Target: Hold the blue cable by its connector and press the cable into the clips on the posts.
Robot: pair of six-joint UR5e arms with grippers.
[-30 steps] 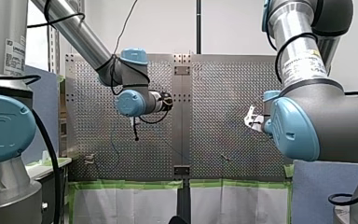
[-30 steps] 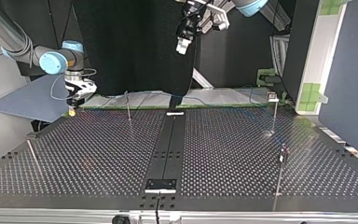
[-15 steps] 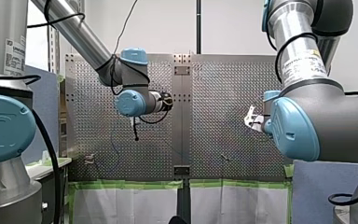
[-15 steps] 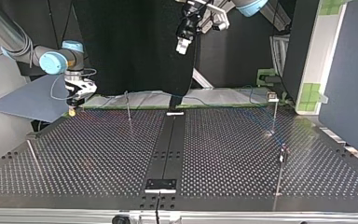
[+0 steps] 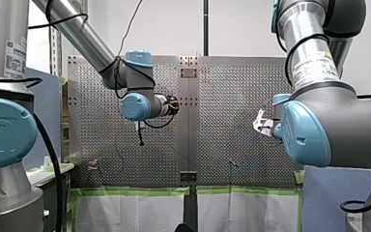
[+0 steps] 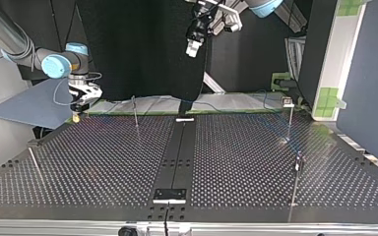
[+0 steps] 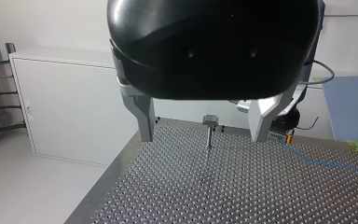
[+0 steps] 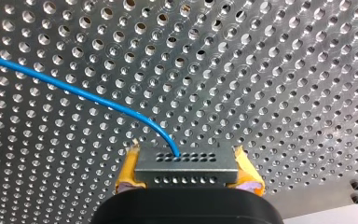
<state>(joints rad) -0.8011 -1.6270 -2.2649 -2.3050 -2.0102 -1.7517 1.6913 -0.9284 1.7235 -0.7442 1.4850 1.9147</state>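
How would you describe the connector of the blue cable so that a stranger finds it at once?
Over the perforated table in the right wrist view, follow the blue cable to its end. There the connector sits clamped between the yellow pads of my right tool. It is the only grey block there, marked with rows of tiny holes.

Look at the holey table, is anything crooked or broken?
Nothing looks broken or spilled. The blue cable just trails loose over the table, and its connector sits squarely in my right end effector.
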